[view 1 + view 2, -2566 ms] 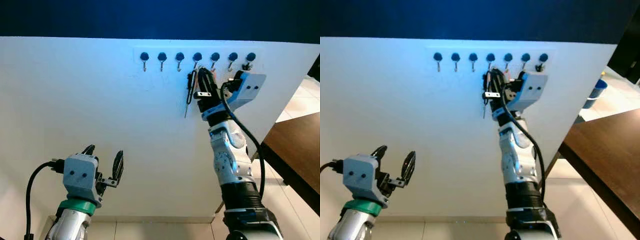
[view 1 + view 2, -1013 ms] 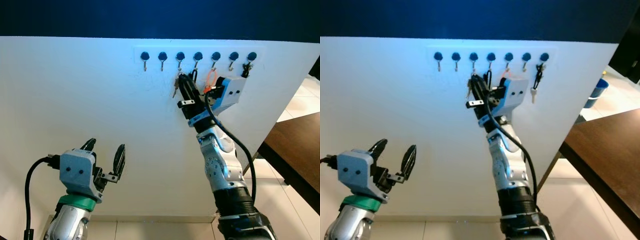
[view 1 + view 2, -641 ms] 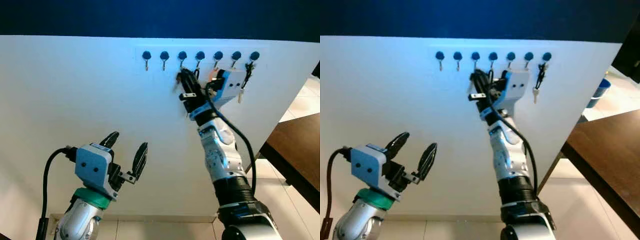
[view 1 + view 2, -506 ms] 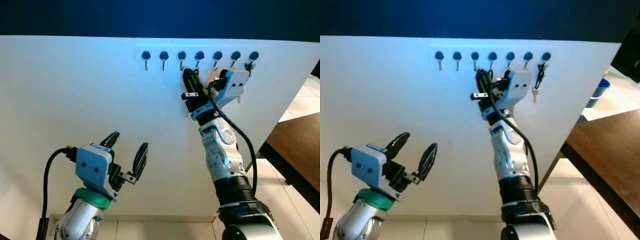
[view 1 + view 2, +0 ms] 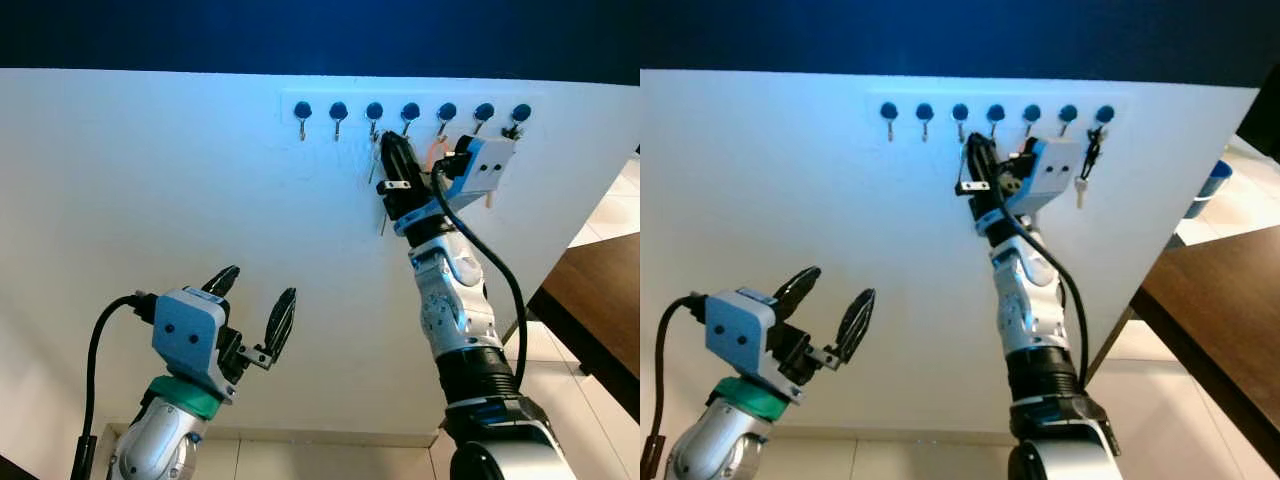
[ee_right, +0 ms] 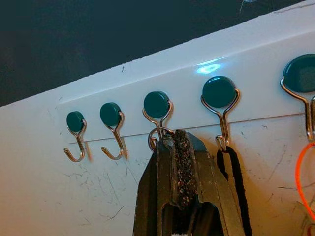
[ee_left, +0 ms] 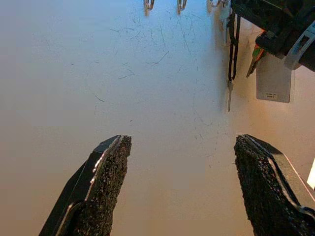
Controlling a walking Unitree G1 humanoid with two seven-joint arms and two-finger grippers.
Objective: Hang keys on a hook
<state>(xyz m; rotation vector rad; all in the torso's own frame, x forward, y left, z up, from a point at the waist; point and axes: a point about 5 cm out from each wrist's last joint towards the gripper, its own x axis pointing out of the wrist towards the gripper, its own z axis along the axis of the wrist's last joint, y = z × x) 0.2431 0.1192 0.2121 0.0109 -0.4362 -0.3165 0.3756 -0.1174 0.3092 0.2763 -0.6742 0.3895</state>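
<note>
A row of seven hooks (image 5: 410, 112) runs along a white strip high on the wall — dark round caps, each with a thin silver J below. The third hook (image 6: 158, 120) from the left has a silver key ring (image 6: 156, 138) looped at its curl, and the ring meets the tip of the closed right hand (image 6: 179, 142). From the ring the keys (image 5: 381, 222) hang against the wall — thin and hard to make out. The fourth hook (image 6: 220, 105) carries a black cord (image 6: 235, 182).
</note>
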